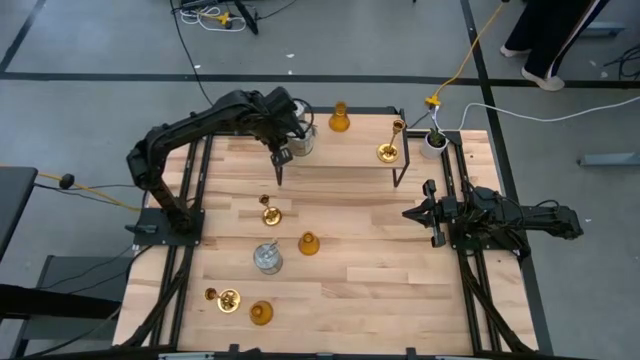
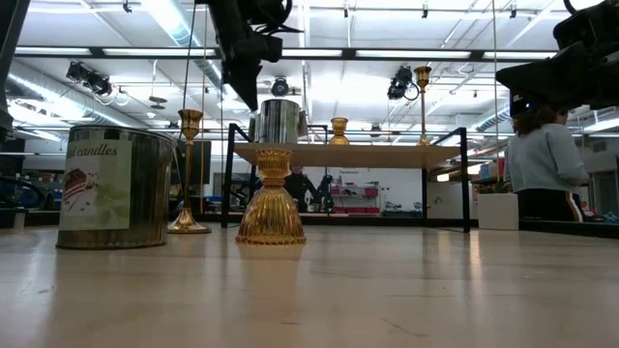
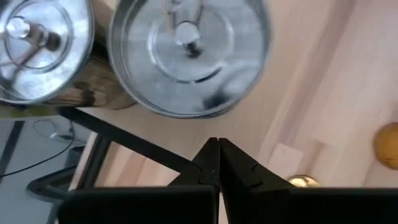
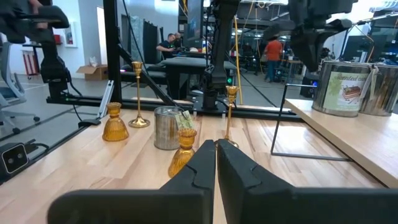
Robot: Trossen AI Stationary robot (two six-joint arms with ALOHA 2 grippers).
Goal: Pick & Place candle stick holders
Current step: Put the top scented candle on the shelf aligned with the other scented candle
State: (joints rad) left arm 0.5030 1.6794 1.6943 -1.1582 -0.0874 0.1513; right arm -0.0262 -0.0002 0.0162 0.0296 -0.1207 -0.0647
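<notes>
Standing in three kinds: silvery metal cylinders [image 1: 267,258] with a printed label, amber bell-shaped holders [image 1: 308,243] with ribbed skirts, and shiny brass ones [image 1: 269,213] with round base and thin stem. Resting on the raised shelf [image 1: 350,155] at the far end: two silvery cylinders side by side at its left end, an amber bell [image 1: 339,118] near the middle, a brass stick [image 1: 390,150] toward its right. Sitting beside that shelf's right end: a small white pot [image 1: 434,142] with a green plant. Lying lower on the tabletop [image 1: 380,290]: one cylinder, two amber bells, two brass sticks, both of them standing upright. Showing, in the left wrist view only, the open tops of both shelf cylinders [image 3: 189,53], each with a small metal fitting at the bottom. Showing, in the low view only, the word "candles" on the near cylinder's label [image 2: 106,184]. Hovering over the shelf's left end, just in front of the cylinders: left gripper [image 1: 283,155], jaws pressed together, gripping nothing. Waiting at the tabletop's right edge: right gripper [image 1: 412,212], jaws closed, holding nothing.
</notes>
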